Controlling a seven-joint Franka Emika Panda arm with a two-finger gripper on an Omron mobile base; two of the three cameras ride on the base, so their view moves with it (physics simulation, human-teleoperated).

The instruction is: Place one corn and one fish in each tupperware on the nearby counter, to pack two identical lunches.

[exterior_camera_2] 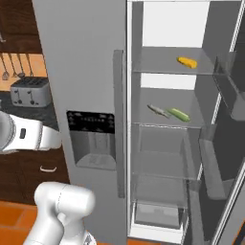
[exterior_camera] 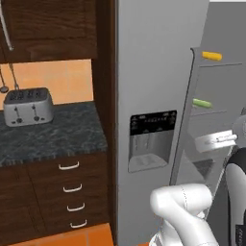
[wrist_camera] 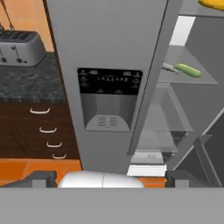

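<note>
The fridge's right side stands open. A plain yellow corn (exterior_camera_2: pixel 187 62) (exterior_camera: pixel 212 55) (wrist_camera: pixel 212 3) lies on its upper glass shelf. One shelf down, a green-husked corn (exterior_camera_2: pixel 178 114) (exterior_camera: pixel 202 103) (wrist_camera: pixel 188 70) lies beside a pale slender fish (exterior_camera_2: pixel 158 110) (wrist_camera: pixel 168 67). My gripper (wrist_camera: pixel 109 179) is open and holds nothing. It hangs well back from the fridge, facing the closed left door. The marbled counter (exterior_camera: pixel 48 139) (wrist_camera: pixel 26 83) lies left of the fridge. The tupperware is out of view.
A silver toaster (exterior_camera: pixel 28 106) (exterior_camera_2: pixel 29 91) (wrist_camera: pixel 19 48) stands on the counter against the orange wall. The closed left fridge door carries a dispenser panel (exterior_camera_2: pixel 92 139) (wrist_camera: pixel 109 98). The open right door (exterior_camera_2: pixel 225 119) with its bins juts out on the right. Cabinet drawers (exterior_camera: pixel 72 192) sit under the counter.
</note>
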